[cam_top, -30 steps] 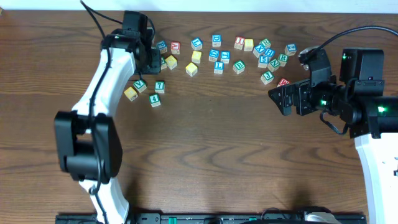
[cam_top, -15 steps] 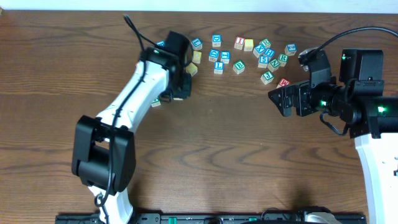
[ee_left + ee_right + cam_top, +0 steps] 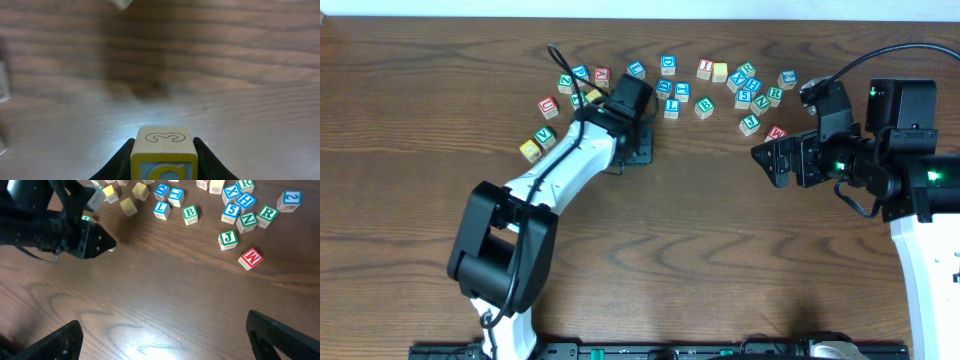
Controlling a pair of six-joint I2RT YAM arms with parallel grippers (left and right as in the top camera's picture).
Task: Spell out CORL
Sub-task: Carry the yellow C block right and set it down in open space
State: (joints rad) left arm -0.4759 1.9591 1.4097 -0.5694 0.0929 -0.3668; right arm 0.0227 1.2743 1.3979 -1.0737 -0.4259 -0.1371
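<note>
Left wrist view: left claw clamped on wooden cube, held over table. Cube light, rigid, smooth; grip flat opposite sides. Right claw spread wide.

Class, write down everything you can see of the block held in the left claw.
The small wooden cube sits upright between the left claw's two dark fingers, one against each side. Its pale top bears an outlined 3-like figure; the front face is light blue with a yellow letter, cropped by the frame.
</note>
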